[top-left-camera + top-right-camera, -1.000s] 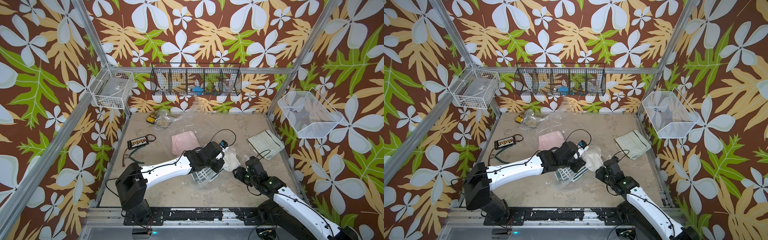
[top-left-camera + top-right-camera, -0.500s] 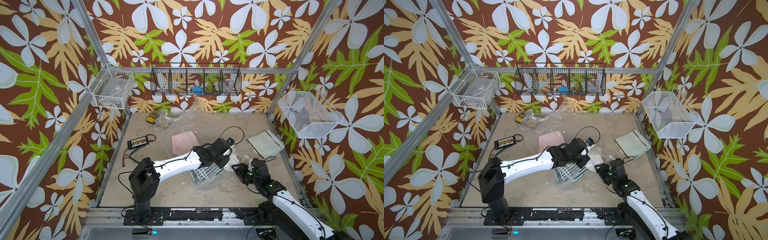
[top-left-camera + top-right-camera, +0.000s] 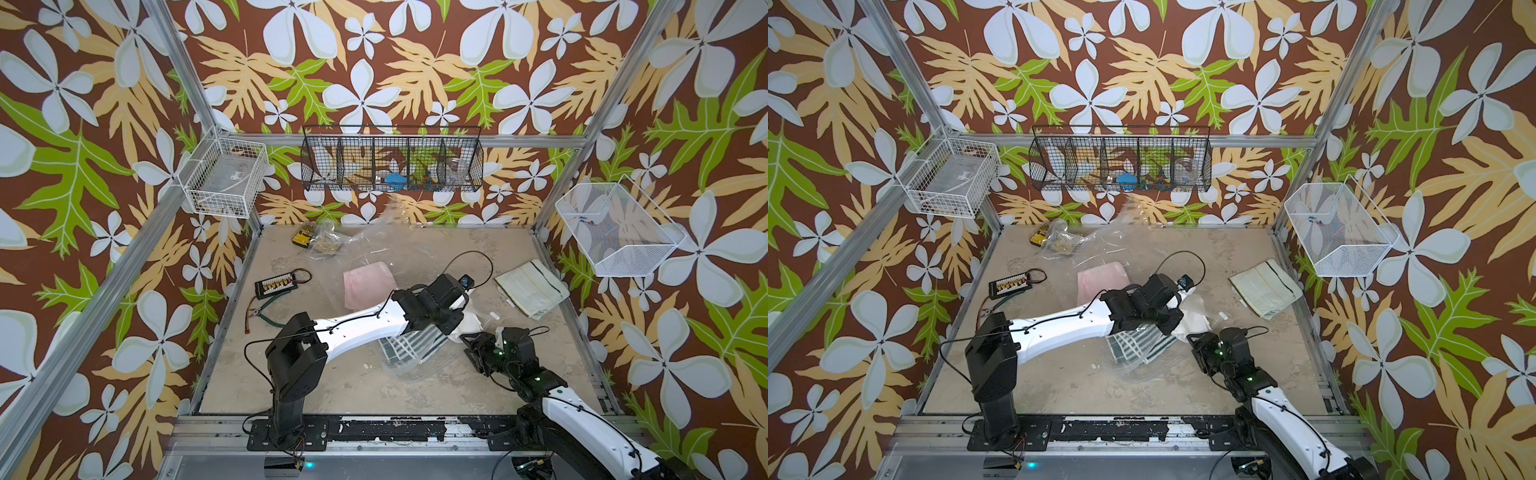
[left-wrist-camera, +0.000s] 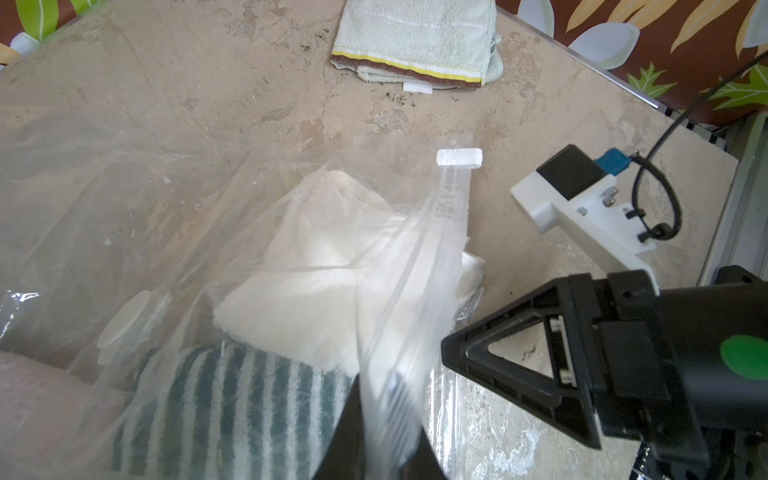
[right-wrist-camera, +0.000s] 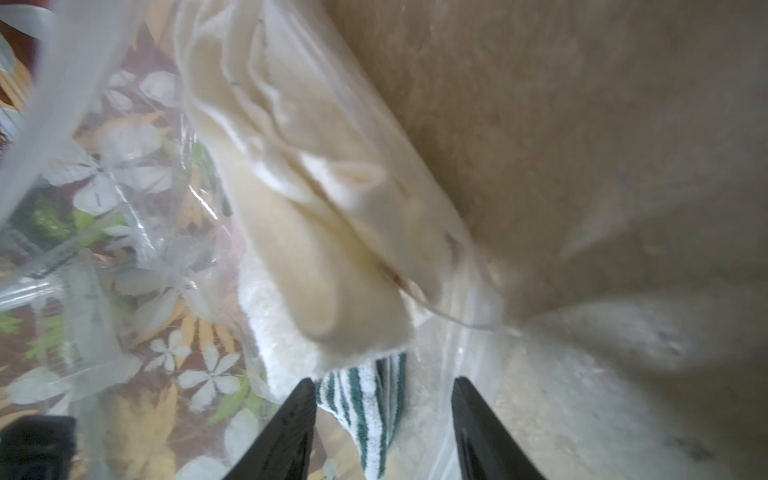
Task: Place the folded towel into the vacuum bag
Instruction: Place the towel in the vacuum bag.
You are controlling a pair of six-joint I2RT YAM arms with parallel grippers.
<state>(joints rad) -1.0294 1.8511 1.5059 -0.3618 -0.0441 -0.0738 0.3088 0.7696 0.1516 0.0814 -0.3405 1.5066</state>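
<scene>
The vacuum bag, clear and crinkly, lies mid-table. Its white valve cap and white slider show in the left wrist view. A green-and-white striped towel lies inside. The folded towel, white, sits at the bag's mouth, partly under the plastic. My left gripper is shut on the bag's upper mouth edge. My right gripper is open at the mouth, just short of both towels.
A pink towel lies inside the bag and a pale green one at the right. A connector board, pliers and small packets lie at the left and back. Wire baskets hang on the walls.
My left arm has reached further right and its jaws have closed on the bag's mouth edge. The right gripper has stayed open at the mouth, shifted only slightly.
</scene>
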